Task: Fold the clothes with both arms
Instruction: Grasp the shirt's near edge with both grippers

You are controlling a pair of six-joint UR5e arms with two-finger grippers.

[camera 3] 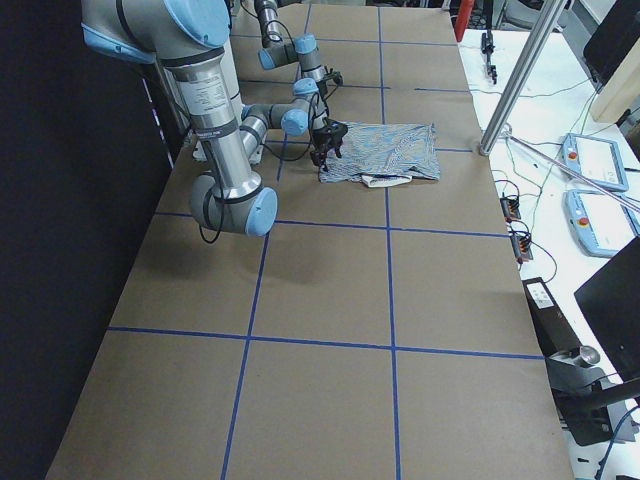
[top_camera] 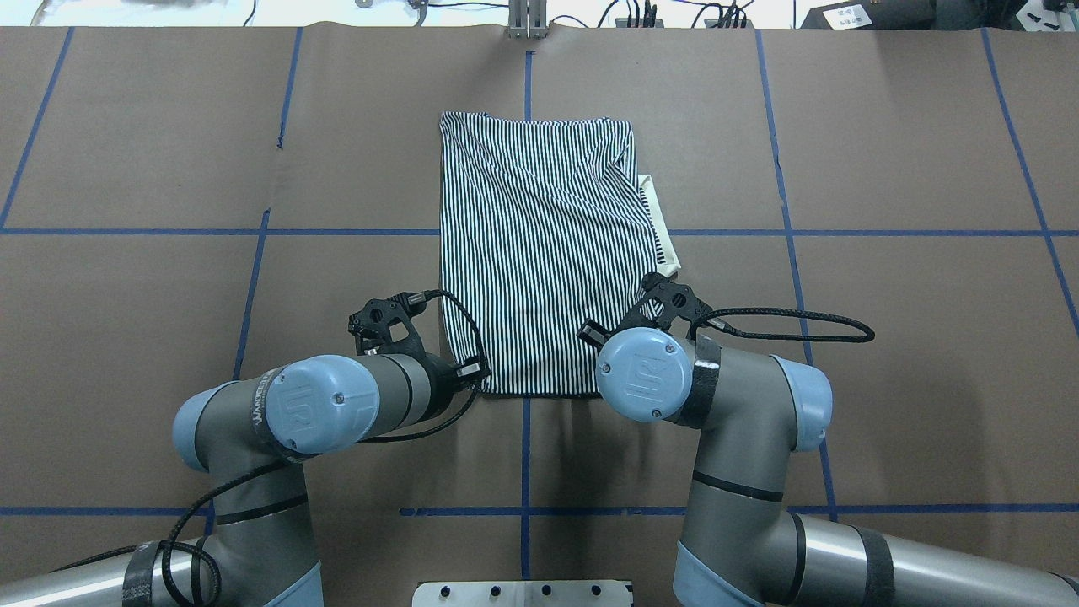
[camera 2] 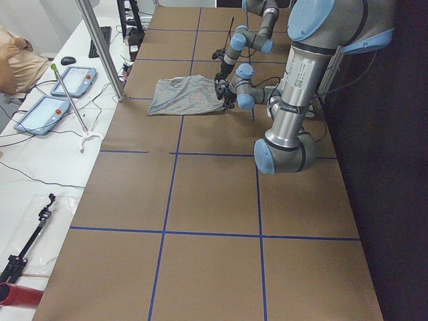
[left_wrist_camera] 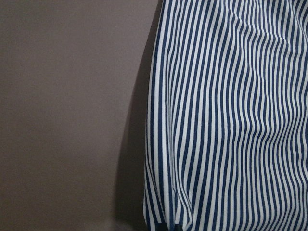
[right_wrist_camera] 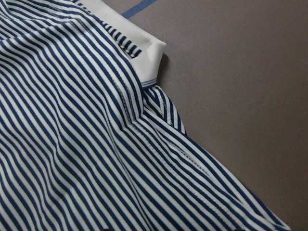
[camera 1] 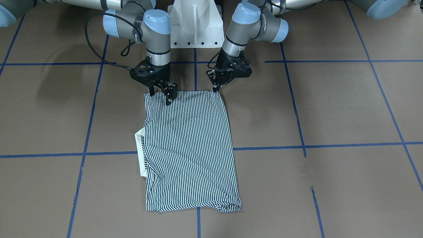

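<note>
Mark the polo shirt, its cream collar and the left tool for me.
polo shirt (camera 1: 191, 148), front-facing view, striped middle.
cream collar (camera 1: 141, 162), front-facing view, exposed flap.
left tool (camera 1: 215, 88), front-facing view, between fingertips.

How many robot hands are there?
2: the left hand at one corner of the polo shirt's edge nearest the robot, the right hand at the other corner.

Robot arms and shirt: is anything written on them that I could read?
"UR": logo on the left arm's blue joint cap.
"UR": same logo on the right arm's blue cap.
Grey-ring lettering beside the left cap: too blurred to read.
On the striped shirt: no writing shows.
</note>
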